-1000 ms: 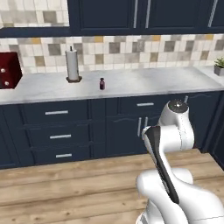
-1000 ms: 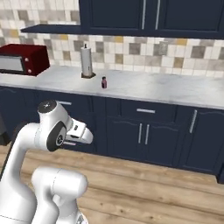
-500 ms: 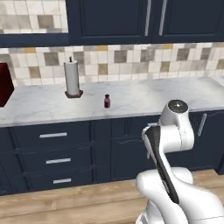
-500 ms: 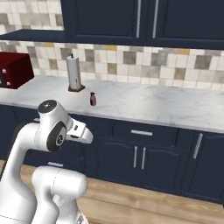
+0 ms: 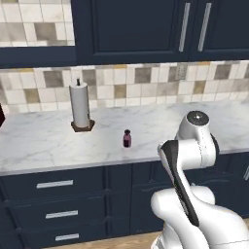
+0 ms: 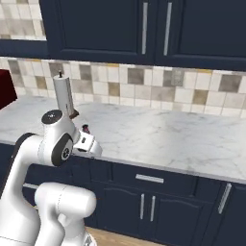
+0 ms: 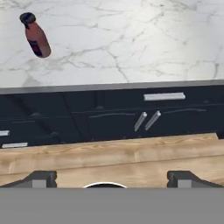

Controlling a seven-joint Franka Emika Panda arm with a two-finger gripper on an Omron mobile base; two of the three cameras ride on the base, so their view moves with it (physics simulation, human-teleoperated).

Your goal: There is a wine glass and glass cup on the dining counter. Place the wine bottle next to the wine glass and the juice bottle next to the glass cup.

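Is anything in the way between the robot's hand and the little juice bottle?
Nothing visible. The juice bottle stands alone on the marble counter; the paper towel roll is off to its side. The open gripper hangs over the wooden floor, well short of the counter.

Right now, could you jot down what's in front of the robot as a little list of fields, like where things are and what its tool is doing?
setting: marble counter over dark navy drawers, tiled wall behind
juice bottle: small, upright, alone on the counter near its front edge
paper towel roll: upright on a dark stand, behind and left of the bottle
tool: open, holding nothing, apart from the bottle, above the wooden floor
wine bottle, glasses: cannot tell from these views
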